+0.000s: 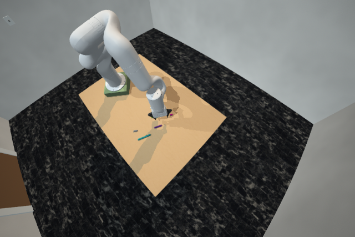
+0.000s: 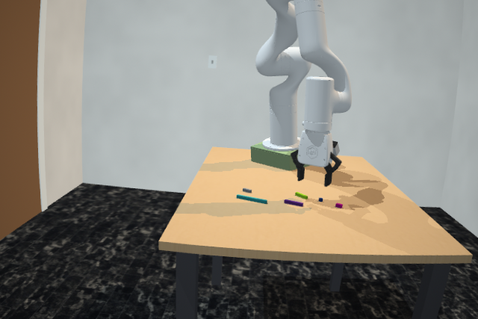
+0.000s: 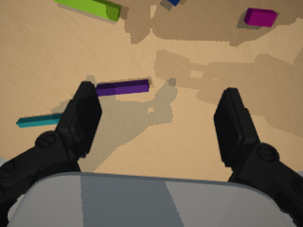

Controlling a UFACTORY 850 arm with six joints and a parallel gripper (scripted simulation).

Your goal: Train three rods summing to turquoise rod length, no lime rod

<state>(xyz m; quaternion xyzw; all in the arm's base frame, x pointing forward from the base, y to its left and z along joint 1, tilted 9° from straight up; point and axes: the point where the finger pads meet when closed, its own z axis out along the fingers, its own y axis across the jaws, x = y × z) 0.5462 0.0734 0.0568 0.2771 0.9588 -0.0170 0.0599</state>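
Several rods lie flat and apart on the wooden table (image 1: pixel 172 165) (image 2: pixel 269 238). The turquoise rod (image 1: pixel 144 137) (image 2: pixel 252 199) (image 3: pixel 38 120) is to the left, with the short grey rod (image 1: pixel 135 130) (image 2: pixel 246 190) just behind it. The purple rod (image 1: pixel 157 126) (image 2: pixel 293 202) (image 3: pixel 123 87) lies in the middle. The lime rod (image 2: pixel 301 195) (image 3: pixel 90 7), the tiny blue rod (image 2: pixel 320 199) (image 3: pixel 173 2) and the magenta rod (image 1: pixel 171 114) (image 2: pixel 338 205) (image 3: pixel 260 17) lie to the right. My gripper (image 1: pixel 160 115) (image 2: pixel 313 181) (image 3: pixel 157 99) is open and empty, hanging a little above the table over the lime and blue rods.
The arm's green base block (image 1: pixel 116 91) (image 2: pixel 269 155) stands at the back of the table. The table's front edge is well away from the rods. Dark floor surrounds the table.
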